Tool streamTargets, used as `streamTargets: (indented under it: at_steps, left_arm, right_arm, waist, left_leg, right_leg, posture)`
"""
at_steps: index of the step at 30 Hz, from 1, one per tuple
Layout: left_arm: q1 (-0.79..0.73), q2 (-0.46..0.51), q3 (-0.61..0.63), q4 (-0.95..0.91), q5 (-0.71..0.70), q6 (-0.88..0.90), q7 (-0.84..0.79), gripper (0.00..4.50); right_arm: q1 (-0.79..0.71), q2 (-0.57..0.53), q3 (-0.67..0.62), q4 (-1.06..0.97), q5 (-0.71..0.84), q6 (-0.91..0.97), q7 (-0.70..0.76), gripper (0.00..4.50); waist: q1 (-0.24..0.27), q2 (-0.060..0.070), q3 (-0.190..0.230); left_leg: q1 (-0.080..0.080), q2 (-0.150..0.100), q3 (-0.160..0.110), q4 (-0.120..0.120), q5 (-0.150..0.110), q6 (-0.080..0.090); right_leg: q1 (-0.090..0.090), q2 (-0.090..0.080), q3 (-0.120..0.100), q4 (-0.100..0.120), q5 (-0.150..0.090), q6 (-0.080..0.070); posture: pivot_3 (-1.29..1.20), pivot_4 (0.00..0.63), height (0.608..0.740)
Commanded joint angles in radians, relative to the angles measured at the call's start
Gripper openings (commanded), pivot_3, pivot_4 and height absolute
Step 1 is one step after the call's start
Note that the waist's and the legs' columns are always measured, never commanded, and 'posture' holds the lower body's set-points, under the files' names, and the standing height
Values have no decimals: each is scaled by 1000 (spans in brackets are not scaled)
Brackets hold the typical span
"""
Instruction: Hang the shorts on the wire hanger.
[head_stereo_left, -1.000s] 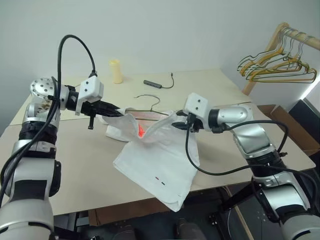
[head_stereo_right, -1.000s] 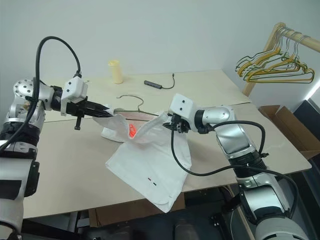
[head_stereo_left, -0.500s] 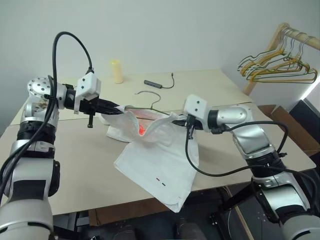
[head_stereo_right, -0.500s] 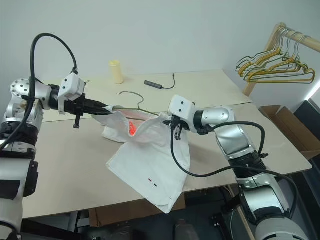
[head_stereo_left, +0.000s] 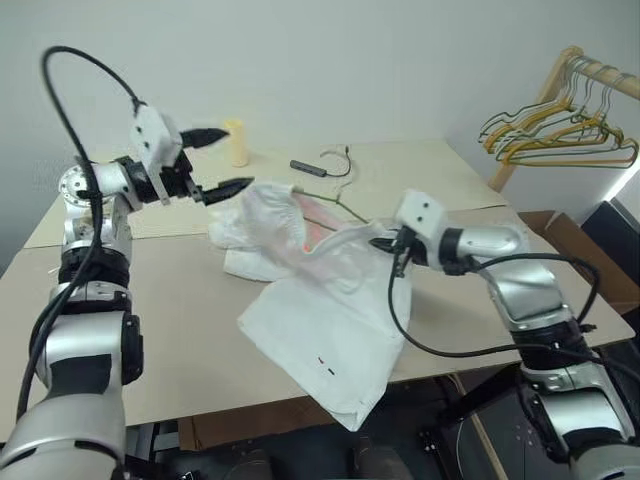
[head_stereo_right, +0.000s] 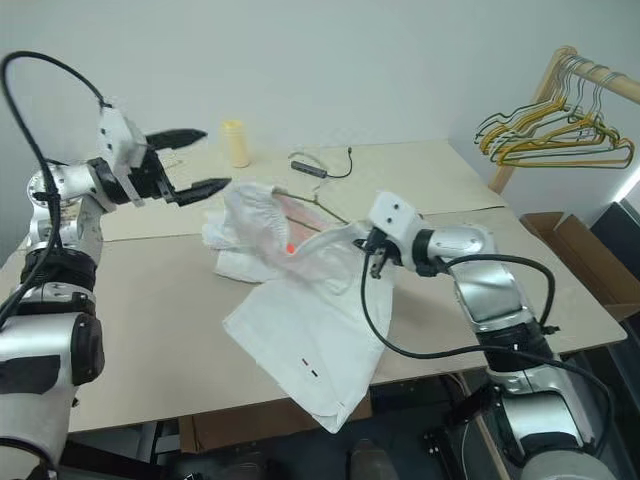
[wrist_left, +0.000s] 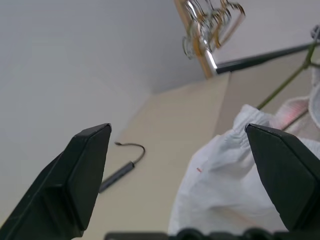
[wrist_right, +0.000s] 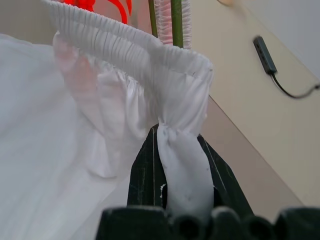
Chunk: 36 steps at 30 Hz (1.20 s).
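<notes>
The shorts (head_stereo_left: 320, 290) lie bunched on the tabletop (head_stereo_left: 180, 330), their waistband over the wire hanger (head_stereo_left: 335, 203), not hung. Right gripper (head_stereo_left: 385, 243) jaws pinch the waistband; left gripper (head_stereo_left: 222, 162) jaws gape empty beside it.

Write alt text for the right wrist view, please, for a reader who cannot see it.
The right gripper is shut on the gathered waistband of the white shorts, holding a pinch of fabric between its two black fingers. Behind the waistband, the wire hanger passes through the shorts, and a short black cable lies on the beige table.
</notes>
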Motion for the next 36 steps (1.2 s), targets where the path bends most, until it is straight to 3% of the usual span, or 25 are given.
streamTargets:
  at_steps: [1, 9, 16, 22, 30, 36]
  left_arm:
    - [72, -16, 52, -159, -85, 101, 37, 4468]
    - [235, -35, 64, -421, -189, 297, 44, 4468]
    - [309, -49, 34, -531, -204, 355, 35, 4468]
    - [301, -42, 53, -549, -249, 384, 5, 4468]
    - [327, -44, 56, -603, -323, 444, -52, 4468]
    - [352, -59, 73, -659, -377, 473, -56, 4468]
  right_arm:
    - [13, -27, -126, -59, 21, 241, -99, 0]
    - [7, -93, -290, 19, 31, 636, -248, 0]
    - [-48, -221, -436, 167, 4, 825, -380, 0]
    - [-120, -262, -539, 306, -84, 766, -587, 0]
    - [-204, -156, -638, 307, -147, 670, -844, 0]
    - [-273, -107, -677, 346, -155, 535, -981, 0]
  waist:
    - [-1, 0, 0]
    - [-22, 0, 0]
    - [-45, 1, 0]
    - [-81, 1, 0]
    - [-131, 3, -1]
    - [-136, 5, 0]
  left_leg:
    - [1, 0, 0, 0, 0, 0]
    - [2, 0, 0, 0, 0, 0]
    - [3, -1, 0, 0, 0, 0]
    - [4, -1, 0, 0, 0, 0]
    - [6, -1, -1, -1, 0, 0]
    - [6, -2, -1, -1, 0, 0]
  right_leg:
    - [0, 0, 0, 0, 0, 0]
    - [1, 0, 0, 1, 0, -1]
    - [2, 0, 1, 0, 0, 0]
    - [3, -1, 2, -1, 0, 0]
    - [4, 0, 6, -1, 0, 2]
    - [4, 0, 7, -1, 0, 4]
  posture:
    - [-122, 0, 740]
    - [-168, 0, 740]
    - [-194, 0, 740]
    - [-206, 0, 740]
    - [-198, 0, 740]
    - [-188, 0, 740]
